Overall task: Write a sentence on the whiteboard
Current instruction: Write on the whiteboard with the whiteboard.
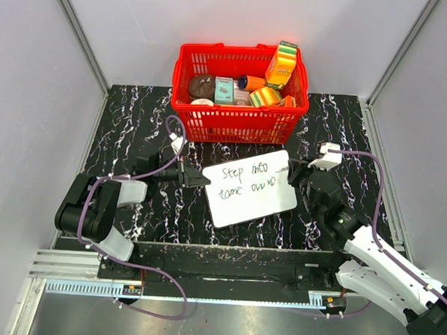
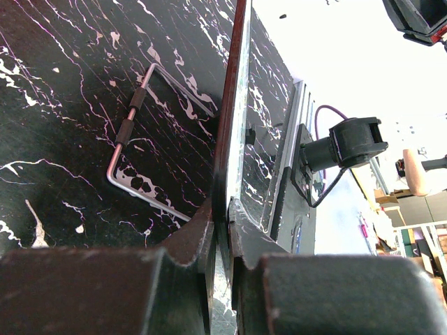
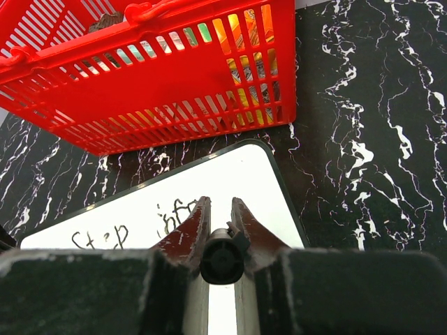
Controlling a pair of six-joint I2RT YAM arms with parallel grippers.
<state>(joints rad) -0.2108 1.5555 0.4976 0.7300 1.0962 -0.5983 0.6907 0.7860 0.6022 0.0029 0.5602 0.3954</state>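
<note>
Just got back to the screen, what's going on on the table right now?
The left gripper is clamped on the left edge of the whiteboard, which is held up in front of the red basket. The right gripper is shut on a dark marker over the board's right end. Two lines of handwriting are already on the board, reading roughly "Step into tomorrow".

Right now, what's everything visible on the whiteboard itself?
The whiteboard is a thin white rectangle with rounded corners and a dark rim, held askew over the black marbled table just before the red basket. Two lines of black handwriting read roughly "Step into tomorrow". The left gripper pinches its left edge; the right gripper, holding a marker, hovers over its right edge.
</note>
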